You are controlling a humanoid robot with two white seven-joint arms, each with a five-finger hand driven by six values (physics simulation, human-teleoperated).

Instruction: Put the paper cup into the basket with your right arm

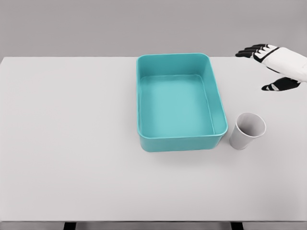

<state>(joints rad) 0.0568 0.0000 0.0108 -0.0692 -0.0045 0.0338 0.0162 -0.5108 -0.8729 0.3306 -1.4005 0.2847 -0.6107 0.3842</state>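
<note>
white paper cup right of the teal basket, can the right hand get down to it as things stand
Probably yes: the white paper cup stands upright, apart from the teal plastic basket, with bare table between it and the open right hand hovering beyond.

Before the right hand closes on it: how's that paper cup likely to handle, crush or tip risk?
The paper cup looks thin-walled, open and empty, so it is probably light and may dent under a firm squeeze. It stands upright on a base narrower than its rim, so a sideways nudge could tip it; tapered, it would likely roll in an arc. The right hand is open and well clear of it.
</note>
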